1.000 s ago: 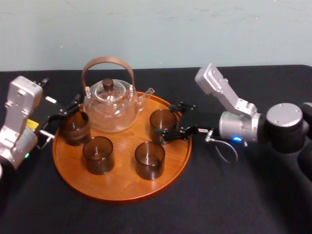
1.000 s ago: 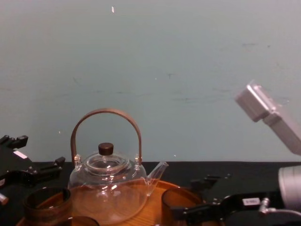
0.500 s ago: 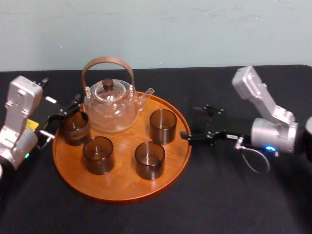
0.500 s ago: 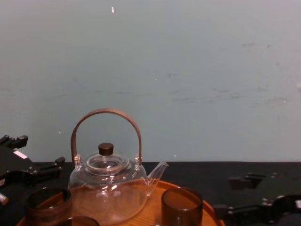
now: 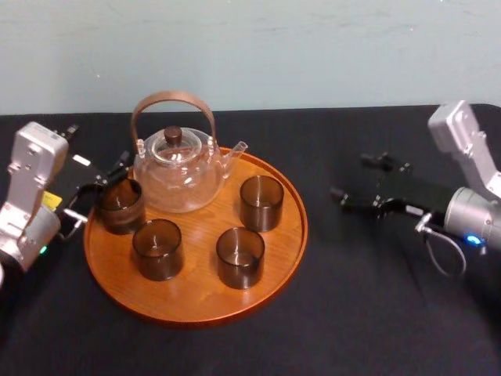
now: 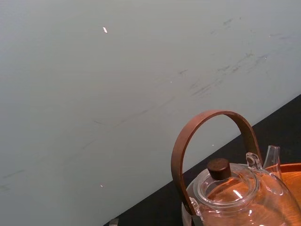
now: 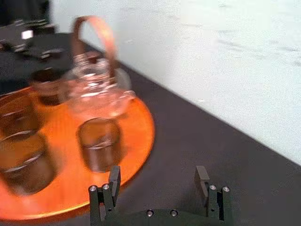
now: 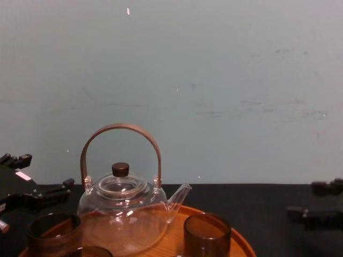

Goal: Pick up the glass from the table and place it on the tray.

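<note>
**Four glasses on the tray, right gripper open and empty**

A pale blue-green wall (image 8: 214, 80) stands behind the matte black table (image 5: 376, 313), and on that table we see the round wooden tray (image 5: 196, 301) with its low rim. A clear glass teapot (image 5: 178, 172) with a brown hoop handle and a dark knob on its lid stands at the tray's far side.

We count four dark glasses on the tray, all upright and none touching another. The rear right glass (image 5: 261, 202) stands near the teapot's spout, toward the tray's right rim. The front right glass (image 5: 239, 256) and the front left glass (image 5: 157, 248) stand side by side nearer the robot. The left glass (image 5: 120, 205) stands at the tray's left rim, just beside the teapot.

The right gripper (image 5: 352, 176) hangs over bare table to the right of the tray, well apart from its rim and pointing toward it. In the right wrist view its two fingers (image 7: 114, 181) are spread wide with nothing between them.

The left gripper (image 5: 98, 190) is at the tray's left edge, raised clear of the left glass. It is open and does not have hold of that glass.
</note>
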Controlling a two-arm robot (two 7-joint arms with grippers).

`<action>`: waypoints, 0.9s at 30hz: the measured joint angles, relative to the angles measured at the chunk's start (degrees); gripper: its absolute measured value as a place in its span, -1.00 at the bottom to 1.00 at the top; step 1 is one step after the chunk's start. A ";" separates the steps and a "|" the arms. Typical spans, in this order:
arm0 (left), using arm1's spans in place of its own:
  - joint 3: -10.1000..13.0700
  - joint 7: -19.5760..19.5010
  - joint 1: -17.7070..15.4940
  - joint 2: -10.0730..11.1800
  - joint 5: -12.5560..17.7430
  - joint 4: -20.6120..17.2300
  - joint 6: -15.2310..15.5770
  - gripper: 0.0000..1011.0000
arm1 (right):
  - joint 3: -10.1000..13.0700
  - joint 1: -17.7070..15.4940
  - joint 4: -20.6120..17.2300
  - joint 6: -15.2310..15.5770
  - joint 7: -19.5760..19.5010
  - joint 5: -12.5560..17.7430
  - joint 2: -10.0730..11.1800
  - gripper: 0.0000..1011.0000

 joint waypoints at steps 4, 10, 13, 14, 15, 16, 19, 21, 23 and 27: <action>0.00 0.00 0.00 0.00 0.00 0.00 0.00 0.98 | 2.70 -1.76 -0.44 -0.19 -5.92 -0.44 -2.01 0.98; 0.00 0.00 0.00 0.00 0.00 0.00 0.00 0.98 | 4.65 -3.45 -0.39 -1.99 -12.08 -2.78 -4.79 0.98; 0.00 0.00 0.00 0.00 0.00 0.00 0.00 0.98 | 5.02 -3.95 -0.08 -2.78 -13.74 -3.80 -5.71 0.98; 0.00 0.00 0.00 0.00 0.00 0.00 0.00 0.98 | 5.18 -4.24 0.31 -3.51 -14.52 -4.36 -6.30 0.98; 0.00 0.00 0.00 0.00 0.00 0.01 0.00 0.98 | 5.24 -4.37 0.55 -3.97 -14.77 -4.64 -6.56 0.98; 0.00 0.00 0.00 0.00 0.00 0.00 0.00 0.98 | 5.32 -4.62 1.05 -4.73 -14.96 -5.05 -7.00 0.98; 0.00 0.00 0.00 0.00 0.00 0.00 0.00 0.98 | 5.48 -5.01 1.92 -5.85 -14.90 -5.45 -7.62 0.98; 0.00 0.00 0.00 0.00 0.00 0.00 0.00 0.98 | 5.53 -5.17 2.40 -6.18 -14.76 -5.61 -7.95 0.98; 0.00 0.00 0.00 0.00 0.00 0.00 0.00 0.98 | 5.59 -5.27 2.90 -6.43 -14.54 -5.74 -8.31 0.98; 0.00 0.00 0.00 0.00 0.00 0.00 0.00 0.98 | 5.89 -5.30 4.25 -7.05 -13.94 -6.02 -9.21 0.98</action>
